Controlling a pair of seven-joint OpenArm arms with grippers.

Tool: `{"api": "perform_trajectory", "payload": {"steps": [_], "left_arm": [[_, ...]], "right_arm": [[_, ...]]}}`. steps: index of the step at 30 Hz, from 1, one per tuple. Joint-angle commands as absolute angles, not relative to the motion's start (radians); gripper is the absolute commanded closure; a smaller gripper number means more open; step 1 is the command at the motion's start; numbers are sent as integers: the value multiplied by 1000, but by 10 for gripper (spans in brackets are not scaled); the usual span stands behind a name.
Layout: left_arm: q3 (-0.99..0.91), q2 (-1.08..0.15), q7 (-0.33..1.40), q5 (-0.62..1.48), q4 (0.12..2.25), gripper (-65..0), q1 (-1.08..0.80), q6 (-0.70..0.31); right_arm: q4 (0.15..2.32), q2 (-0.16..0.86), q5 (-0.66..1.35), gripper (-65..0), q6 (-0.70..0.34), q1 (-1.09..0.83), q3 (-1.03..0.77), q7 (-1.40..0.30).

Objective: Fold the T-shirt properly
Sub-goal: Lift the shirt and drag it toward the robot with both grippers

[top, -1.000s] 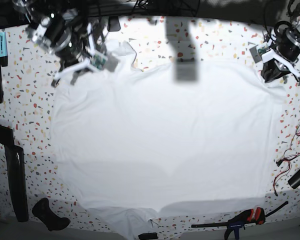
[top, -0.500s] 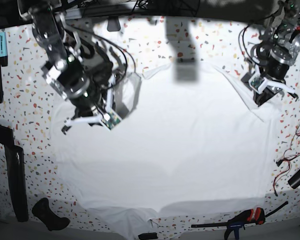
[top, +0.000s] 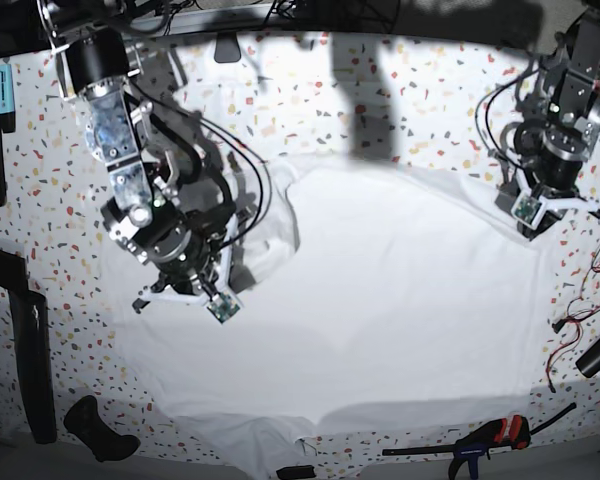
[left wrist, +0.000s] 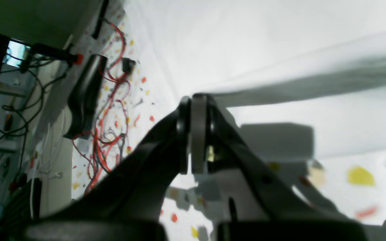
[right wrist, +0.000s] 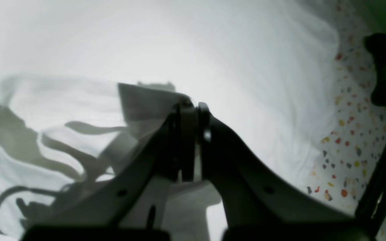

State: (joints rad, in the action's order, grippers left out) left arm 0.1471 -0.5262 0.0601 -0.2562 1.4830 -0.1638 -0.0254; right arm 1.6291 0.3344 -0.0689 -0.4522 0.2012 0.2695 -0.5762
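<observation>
The T-shirt [top: 380,290] lay spread over most of the speckled tabletop [top: 50,190], its far edge lifted at both corners, so the step in hand looked like the first fold: carrying the top of the shirt toward the near hem. The right tool [right wrist: 189,110] had its jaws pressed together on a pinch of cloth, the raised flap hanging beneath it and throwing cable shadows across the fabric. The left tool [left wrist: 194,103] was likewise clamped narrow on a fold of shirt that stretched away from it as a taut ridge. Next, I judged, both arms would need to travel together toward the near edge at matched height, keeping the cloth tense between them, since uneven pulling could skew the crease. The base view alone showed the whole layout: the right tool [top: 185,285] well inward over the shirt, the left tool [top: 540,205] at the shirt's outer edge, and a clamp [top: 485,440] by the near hem. Only the wrist views showed the jaws closed on cloth; the left one also showed red wires [left wrist: 107,100] beside the shirt.
</observation>
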Motion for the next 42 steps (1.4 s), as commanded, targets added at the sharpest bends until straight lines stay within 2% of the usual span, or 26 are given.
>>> {"api": "perform_trajectory", "payload": {"steps": [1,5,16,30,38,42], "left_arm": [[139,-544,45,-256,1481,0,-139,-13],[139,-543,43,-252,1404,0,-88,-65],[139,-543,-54,-230,1170,0,52,-64],[139,-543,-90,-231,1145,0,98,-66],[139,-543,-67,-233,1145,0,183,-150],[139,-543,-36,-180,1131,0,221,-254]], "right_arm": [[1634,338,-67,0,-444,234,264,-559],[1578,338,-67,0,-444,274,264,-556],[1304,311,-67,0,-432,411,264,-516],[1296,291,-67,0,-432,525,264,-524],[1296,290,-40,0,-427,557,264,-524],[1295,286,-41,0,-405,557,264,-527]]}}
